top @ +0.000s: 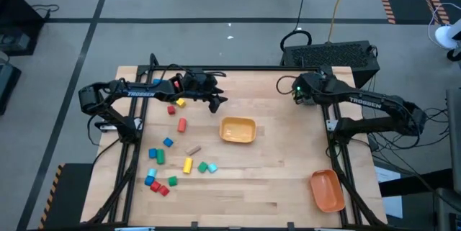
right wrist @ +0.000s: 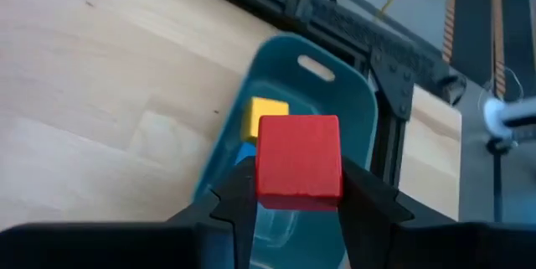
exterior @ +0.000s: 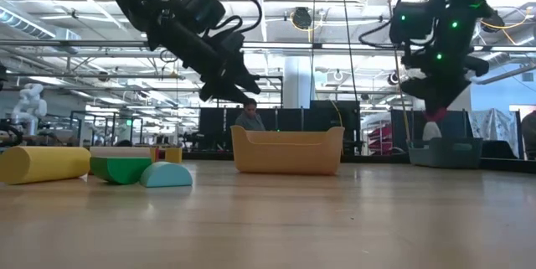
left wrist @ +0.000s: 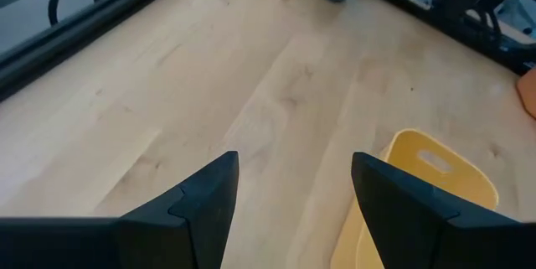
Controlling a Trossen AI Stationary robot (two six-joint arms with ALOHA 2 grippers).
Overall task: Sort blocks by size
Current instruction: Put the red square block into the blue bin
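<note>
Right hand [right wrist: 297,198] of mine hangs tilted down above the teal bin [right wrist: 352,118] at the surface's [top: 288,180] far edge, pinching a red block [right wrist: 299,157] (a yellow block [right wrist: 266,111] lies inside), while my left hand [left wrist: 293,193], empty, fingers apart, reaches near the yellow bin [top: 238,130].

I see the left arm reaching across the far side of the table toward its centre, wrist pitched down. The left gripper [top: 215,103] hangs above the wood, fingers [left wrist: 201,210] spread apart with nothing between them. The right arm is bent back to the far right side. The right gripper [right wrist: 297,206] points downward, fingers clamped on a red block [right wrist: 299,157].
</note>
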